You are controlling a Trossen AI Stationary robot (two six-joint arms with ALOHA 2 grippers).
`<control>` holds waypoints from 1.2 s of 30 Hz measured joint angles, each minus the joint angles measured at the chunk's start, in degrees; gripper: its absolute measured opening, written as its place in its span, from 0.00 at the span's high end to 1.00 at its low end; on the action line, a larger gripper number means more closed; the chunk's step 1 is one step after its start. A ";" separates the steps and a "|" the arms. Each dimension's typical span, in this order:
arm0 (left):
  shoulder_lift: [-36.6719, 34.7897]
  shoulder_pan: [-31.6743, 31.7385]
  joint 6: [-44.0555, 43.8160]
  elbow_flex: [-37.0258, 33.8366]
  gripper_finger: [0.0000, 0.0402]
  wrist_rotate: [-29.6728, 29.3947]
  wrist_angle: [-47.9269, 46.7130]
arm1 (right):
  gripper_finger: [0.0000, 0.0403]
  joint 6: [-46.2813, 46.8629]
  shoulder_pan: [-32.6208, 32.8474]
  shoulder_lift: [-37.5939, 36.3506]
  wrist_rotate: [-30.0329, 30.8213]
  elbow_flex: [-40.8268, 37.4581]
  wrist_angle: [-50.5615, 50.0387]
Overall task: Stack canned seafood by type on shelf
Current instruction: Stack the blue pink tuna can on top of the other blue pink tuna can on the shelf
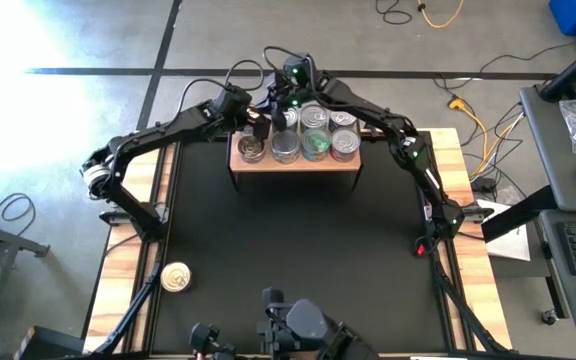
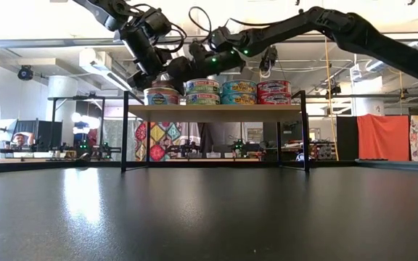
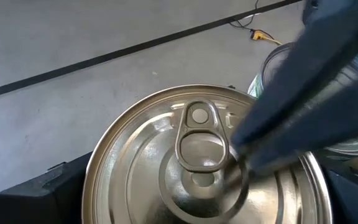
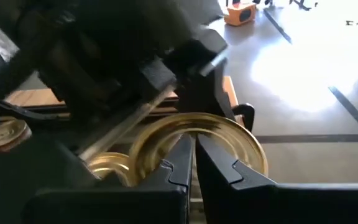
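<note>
Left gripper (image 1: 258,128) hangs spread over an upright, lid-up can (image 1: 253,149) at the shelf's (image 1: 293,163) end.

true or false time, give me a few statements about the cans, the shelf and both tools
1. One can lies alone on the black table, away from the shelf. True.
2. The shelf is bare. False: cans stand on it in stacks.
3. The right tool is shut. True.
4. The left arm waits at the table's near edge. False: the left tool hangs open over the shelf's left end, above a gold-lidded can.
5. Both arms reach to the shelf. True.
</note>
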 joint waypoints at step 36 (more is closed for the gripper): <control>-0.51 -0.17 4.11 2.50 0.00 -0.28 -4.50 | 0.97 -3.40 0.68 1.10 6.16 0.13 -3.22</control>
